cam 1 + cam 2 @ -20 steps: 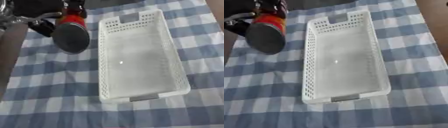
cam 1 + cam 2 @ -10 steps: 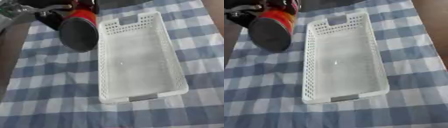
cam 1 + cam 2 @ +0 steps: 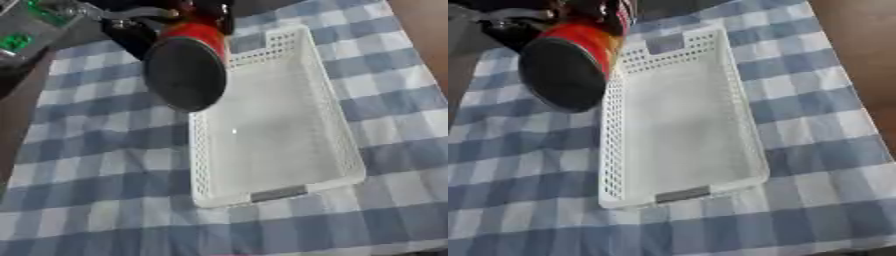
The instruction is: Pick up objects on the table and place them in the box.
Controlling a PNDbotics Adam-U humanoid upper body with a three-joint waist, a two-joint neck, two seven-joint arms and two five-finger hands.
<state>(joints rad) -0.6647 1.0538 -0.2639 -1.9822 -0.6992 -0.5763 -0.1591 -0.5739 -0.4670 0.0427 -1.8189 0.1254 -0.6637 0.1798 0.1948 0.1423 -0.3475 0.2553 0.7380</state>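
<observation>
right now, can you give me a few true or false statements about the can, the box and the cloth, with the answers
1. The left hand holds a red can above the table. True.
2. The white box already has several objects in it. False: it looks empty.
3. The can's dark end faces the camera. True.
4. The tablecloth is plain green. False: it is blue and white checked.
5. The can lies flat on the box's floor. False: it is held in the air at the box's far left edge.
</observation>
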